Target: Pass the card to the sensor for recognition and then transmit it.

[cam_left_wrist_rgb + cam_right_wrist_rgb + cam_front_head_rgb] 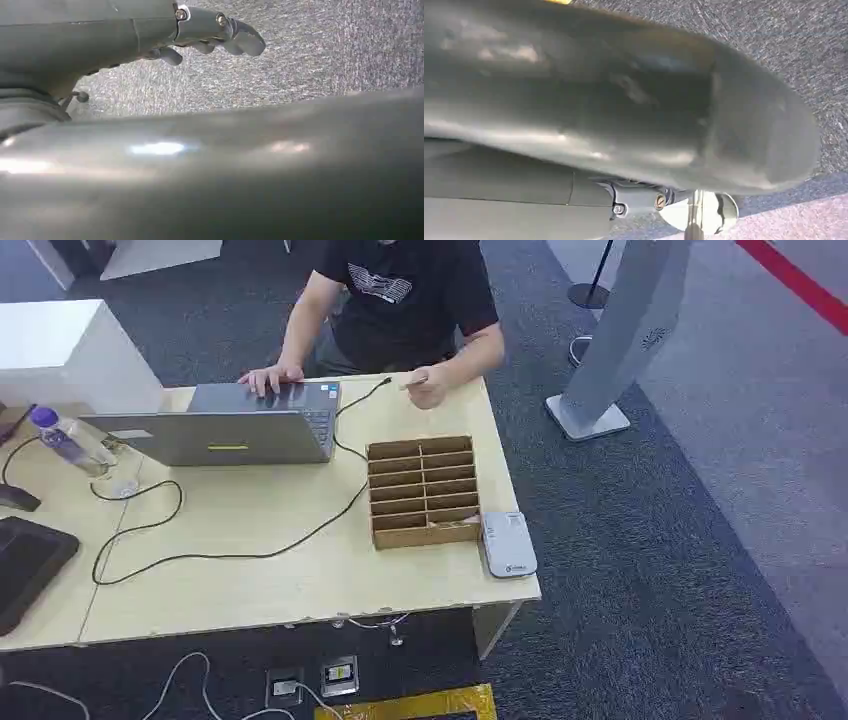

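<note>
in the head view a wooden divided box [423, 492] sits toward the 3 o'clock side of the bench [250, 570], with the white sensor [508, 543] touching its 4 o'clock corner, and a person [410, 300] seated at 12 o'clock holds a small pale card [412, 379] in one hand and rests the other on a laptop [225, 425]. in the left wrist view the left hand [210, 32] hangs over grey carpet [320, 45], its fingers [245, 41] loosely curled and grasping nothing. in the right wrist view the right hand [639, 200] is mostly hidden, so i cannot tell how its fingers lie.

Pale wooden table [250, 580] with laptop [225, 425], bottle [65, 440], compartmented box [422, 490], white sensor [508, 543].
</note>
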Controlling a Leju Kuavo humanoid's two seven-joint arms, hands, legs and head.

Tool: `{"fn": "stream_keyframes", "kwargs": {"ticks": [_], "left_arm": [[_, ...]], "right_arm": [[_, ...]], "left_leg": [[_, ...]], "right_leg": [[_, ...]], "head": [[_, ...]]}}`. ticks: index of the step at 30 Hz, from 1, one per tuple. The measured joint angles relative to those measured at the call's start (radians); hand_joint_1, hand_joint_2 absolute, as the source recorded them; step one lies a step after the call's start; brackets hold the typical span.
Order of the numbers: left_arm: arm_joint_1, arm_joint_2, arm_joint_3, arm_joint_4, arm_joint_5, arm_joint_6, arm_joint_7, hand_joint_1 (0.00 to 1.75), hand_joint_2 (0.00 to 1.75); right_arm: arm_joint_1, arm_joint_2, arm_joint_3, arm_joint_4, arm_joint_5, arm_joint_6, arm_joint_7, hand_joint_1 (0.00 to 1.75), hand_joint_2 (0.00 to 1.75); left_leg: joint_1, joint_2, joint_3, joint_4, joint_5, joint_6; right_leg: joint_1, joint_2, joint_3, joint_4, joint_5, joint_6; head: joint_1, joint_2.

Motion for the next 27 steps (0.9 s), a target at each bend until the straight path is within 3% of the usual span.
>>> {"fn": "stream_keyframes", "kwargs": {"ticks": [22, 27], "left_arm": [[0.000, 0.002, 0.000, 0.000, -0.002, -0.008, -0.003, 0.00, 0.00], [-0.001, 0.006, 0.000, 0.000, -0.002, -0.011, -0.010, 0.00, 0.00]], "right_arm": [[0.000, 0.000, 0.000, 0.000, 0.004, 0.005, -0.014, 0.00, 0.00], [0.000, -0.008, -0.005, 0.000, -0.035, -0.034, -0.022, 0.00, 0.00]], "left_leg": [[0.000, 0.000, 0.000, 0.000, 0.000, 0.000], [0.000, 0.000, 0.000, 0.000, 0.000, 0.000]], "right_leg": [[0.000, 0.000, 0.000, 0.000, 0.000, 0.000], [0.000, 0.000, 0.000, 0.000, 0.000, 0.000]], "head": [[0.000, 0.000], [0.000, 0.000]]}}
